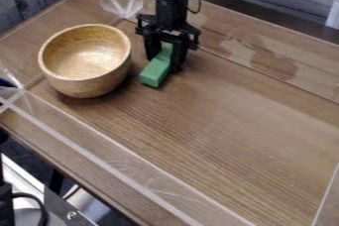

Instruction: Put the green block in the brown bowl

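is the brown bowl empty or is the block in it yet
Empty. The brown bowl shows only bare wood inside; the green block lies on the table beside it.
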Controlling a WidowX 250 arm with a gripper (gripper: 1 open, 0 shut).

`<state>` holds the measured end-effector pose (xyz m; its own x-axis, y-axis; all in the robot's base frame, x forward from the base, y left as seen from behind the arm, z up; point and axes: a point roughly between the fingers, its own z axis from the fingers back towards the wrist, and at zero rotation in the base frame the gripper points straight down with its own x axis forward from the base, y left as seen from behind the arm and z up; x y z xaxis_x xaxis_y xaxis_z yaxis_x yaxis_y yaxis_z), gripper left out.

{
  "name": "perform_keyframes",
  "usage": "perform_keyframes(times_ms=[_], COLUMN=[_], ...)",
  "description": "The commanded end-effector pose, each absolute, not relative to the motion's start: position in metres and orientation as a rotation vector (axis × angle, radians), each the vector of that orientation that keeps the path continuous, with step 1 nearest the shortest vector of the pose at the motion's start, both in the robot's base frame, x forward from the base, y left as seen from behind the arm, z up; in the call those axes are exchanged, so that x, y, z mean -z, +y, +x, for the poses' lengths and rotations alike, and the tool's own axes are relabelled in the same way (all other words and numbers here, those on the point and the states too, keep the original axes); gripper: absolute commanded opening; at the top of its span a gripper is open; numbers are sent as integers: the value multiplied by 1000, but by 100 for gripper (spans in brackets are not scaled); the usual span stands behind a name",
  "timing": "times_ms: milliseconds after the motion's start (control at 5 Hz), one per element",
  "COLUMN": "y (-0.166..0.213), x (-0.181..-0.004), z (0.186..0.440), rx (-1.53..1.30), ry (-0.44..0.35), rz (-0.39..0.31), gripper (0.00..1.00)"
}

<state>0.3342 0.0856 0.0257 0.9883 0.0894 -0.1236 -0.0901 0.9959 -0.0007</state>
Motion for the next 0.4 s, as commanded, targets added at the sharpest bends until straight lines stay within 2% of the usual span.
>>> perform_keyframes(times_ms=[0, 200], y=[88, 87], x=[-63, -83], z=[348, 349], rx=[-120, -159], ry=[39, 18], rz=[-25, -62], gripper=[0, 0])
